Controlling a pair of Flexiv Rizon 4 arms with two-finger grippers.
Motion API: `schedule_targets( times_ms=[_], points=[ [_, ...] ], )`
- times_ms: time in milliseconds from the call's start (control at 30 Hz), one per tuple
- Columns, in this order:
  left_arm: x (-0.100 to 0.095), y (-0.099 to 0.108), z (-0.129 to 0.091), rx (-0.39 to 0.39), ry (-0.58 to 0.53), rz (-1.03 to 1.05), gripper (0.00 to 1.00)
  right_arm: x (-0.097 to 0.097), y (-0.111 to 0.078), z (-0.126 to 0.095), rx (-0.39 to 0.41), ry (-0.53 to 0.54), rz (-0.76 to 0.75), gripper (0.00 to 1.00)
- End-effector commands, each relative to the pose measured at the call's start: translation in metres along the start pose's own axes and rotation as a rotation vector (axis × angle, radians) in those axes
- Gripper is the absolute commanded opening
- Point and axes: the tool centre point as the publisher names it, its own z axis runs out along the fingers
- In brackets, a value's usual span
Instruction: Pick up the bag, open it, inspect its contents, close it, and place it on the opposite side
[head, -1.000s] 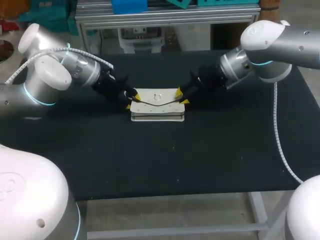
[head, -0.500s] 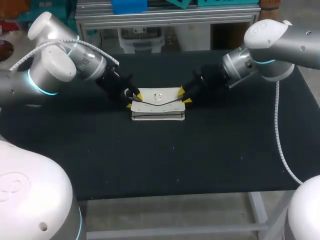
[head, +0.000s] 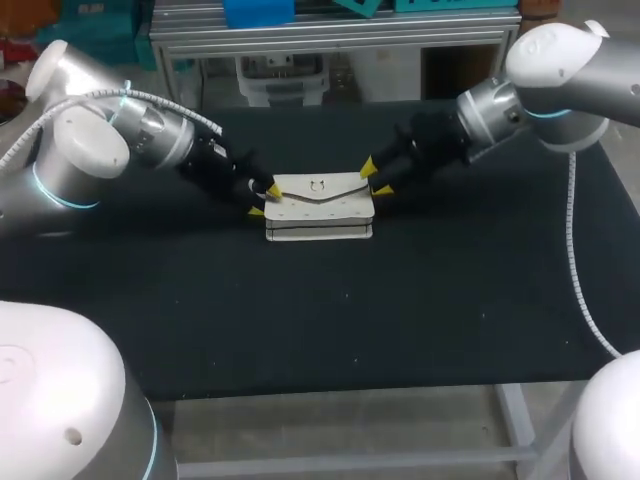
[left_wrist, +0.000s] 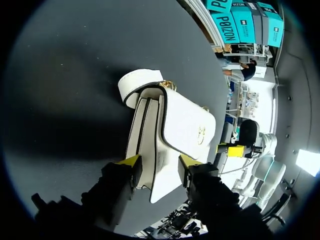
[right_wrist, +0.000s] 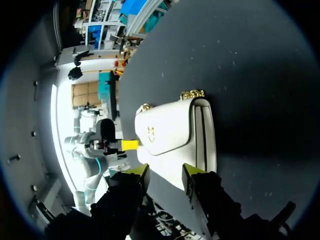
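White handbag (head: 320, 208) sits mid-tabletop (head: 320, 320), flap closed, gold clasp (left_wrist: 201, 133) on the front. We see the left end effector (head: 264, 200) right at the bag's left end; we cannot tell if it grips. A white strap loop (left_wrist: 142, 82) lies at the bag's far end, ahead of it. Right end effector (head: 376, 177) is open, just beside the bag's right end, yellow tips spread, not clamping.
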Motion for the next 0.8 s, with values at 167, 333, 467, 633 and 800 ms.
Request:
schedule_targets(
  times_ms=[167,333,467,633,800],
  points=[
    [-0.002,0.006,0.004,-0.004,0.008,0.016,0.44,-0.005,-0.011,-0.005,-0.013,-0.008,0.000,0.46],
    [-0.005,0.005,0.014,-0.034,0.021,0.006,0.43,-0.010,-0.015,-0.006,-0.011,-0.013,0.011,0.46],
    [-0.002,0.006,0.015,-0.029,0.019,0.030,0.00,-0.013,-0.018,-0.006,-0.009,-0.015,0.020,0.46],
    [-0.003,0.003,0.007,0.006,-0.026,0.053,0.00,-0.016,-0.020,-0.010,-0.005,-0.033,0.021,0.46],
    [-0.008,-0.009,-0.003,0.017,-0.074,0.072,0.00,-0.019,-0.022,-0.012,0.018,-0.074,0.006,0.47]
  ],
)
